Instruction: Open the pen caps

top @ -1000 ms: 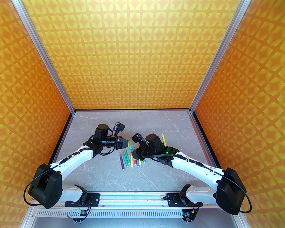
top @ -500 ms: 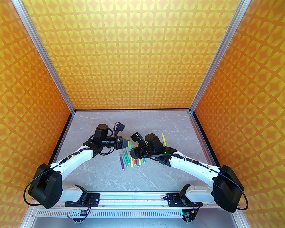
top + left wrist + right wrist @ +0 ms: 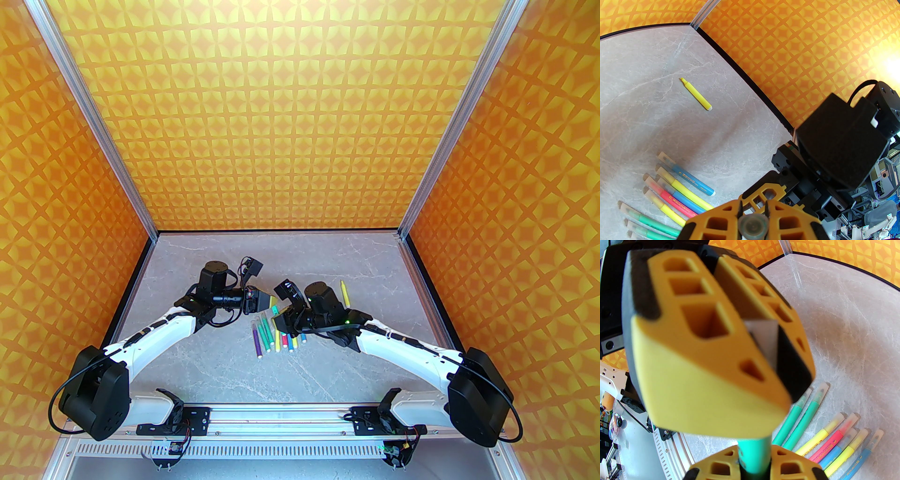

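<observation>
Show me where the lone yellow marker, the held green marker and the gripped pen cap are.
lone yellow marker [image 3: 696, 94]: left wrist view, mid-barrel.
held green marker [image 3: 753, 455]: right wrist view, barrel.
gripped pen cap [image 3: 752, 226]: left wrist view, round end.

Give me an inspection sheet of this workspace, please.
Surface: grey marbled table.
Job's things: row of markers lying side by side, pen caps on; green marker held in the air; yellow marker lying apart, uncapped.
Clutter: nothing seen.
Tools: left tool shut on the held cap; right tool shut on the green marker's barrel.
Cables: black cable loops at both shoulders, away from the markers.
Surroundings: orange patterned walls.
</observation>
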Controlling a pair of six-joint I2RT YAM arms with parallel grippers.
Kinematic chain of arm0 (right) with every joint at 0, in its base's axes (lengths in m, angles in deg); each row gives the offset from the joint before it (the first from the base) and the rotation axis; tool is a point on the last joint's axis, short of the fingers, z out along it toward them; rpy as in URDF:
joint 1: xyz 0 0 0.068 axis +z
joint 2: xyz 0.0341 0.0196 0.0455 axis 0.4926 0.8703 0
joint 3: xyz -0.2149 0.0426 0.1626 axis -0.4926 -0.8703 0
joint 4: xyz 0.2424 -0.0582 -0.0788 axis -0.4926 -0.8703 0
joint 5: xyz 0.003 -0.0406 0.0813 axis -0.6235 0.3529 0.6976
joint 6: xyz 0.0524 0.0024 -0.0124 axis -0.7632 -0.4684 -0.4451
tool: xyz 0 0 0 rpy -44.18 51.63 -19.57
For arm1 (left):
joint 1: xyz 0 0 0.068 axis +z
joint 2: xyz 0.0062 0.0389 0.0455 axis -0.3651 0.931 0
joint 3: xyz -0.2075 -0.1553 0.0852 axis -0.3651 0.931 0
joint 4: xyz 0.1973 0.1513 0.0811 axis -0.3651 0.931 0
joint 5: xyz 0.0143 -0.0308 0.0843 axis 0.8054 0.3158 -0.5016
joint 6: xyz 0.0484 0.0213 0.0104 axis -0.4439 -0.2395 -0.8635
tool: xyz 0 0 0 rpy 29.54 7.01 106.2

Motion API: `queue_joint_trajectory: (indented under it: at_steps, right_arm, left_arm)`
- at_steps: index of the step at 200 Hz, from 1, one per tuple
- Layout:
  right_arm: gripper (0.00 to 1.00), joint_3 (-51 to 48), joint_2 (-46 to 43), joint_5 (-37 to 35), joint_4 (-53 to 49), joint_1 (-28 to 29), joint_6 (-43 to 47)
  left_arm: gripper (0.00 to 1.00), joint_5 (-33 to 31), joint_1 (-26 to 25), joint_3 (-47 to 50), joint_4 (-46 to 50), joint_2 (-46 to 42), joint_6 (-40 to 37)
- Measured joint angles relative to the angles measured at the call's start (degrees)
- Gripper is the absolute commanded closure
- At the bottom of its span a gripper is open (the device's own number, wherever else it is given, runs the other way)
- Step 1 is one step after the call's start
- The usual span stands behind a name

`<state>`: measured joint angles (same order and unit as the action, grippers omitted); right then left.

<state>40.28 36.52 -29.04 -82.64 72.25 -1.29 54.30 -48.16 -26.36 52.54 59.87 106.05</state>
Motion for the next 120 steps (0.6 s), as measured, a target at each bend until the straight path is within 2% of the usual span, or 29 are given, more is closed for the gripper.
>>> queue_joint_trajectory:
  at_steps: [120]
  right_arm:
    - [1.00, -6.75, -4.48, -2.91, 10.14, -0.11, 0.00]
  left_arm:
    - [1.00, -0.26, 0.96, 1.49, -5.42, -0.02, 10.54]
